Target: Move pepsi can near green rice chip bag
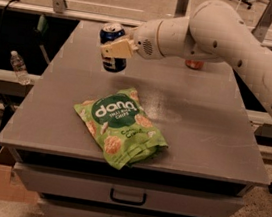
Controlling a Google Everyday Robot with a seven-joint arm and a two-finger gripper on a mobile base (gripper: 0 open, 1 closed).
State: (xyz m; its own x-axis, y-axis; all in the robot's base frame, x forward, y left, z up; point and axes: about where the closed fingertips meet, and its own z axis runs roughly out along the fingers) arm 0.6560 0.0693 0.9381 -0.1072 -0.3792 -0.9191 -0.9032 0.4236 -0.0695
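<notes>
The pepsi can (114,32) is dark blue with a silver top and hangs upright above the grey table (203,135), left of centre at the back. My gripper (116,50) is shut on the can, with a tan finger pad across its side. The white arm reaches in from the right. The green rice chip bag (119,125) lies flat near the table's front, light green with a dark "dang" circle. The can is above and behind the bag, not touching it.
A red can (194,64) stands at the back, partly hidden behind my arm. Drawers (127,196) sit under the table front. A plastic bottle (18,67) and cables lie off the left side, with a cardboard box (7,182) on the floor.
</notes>
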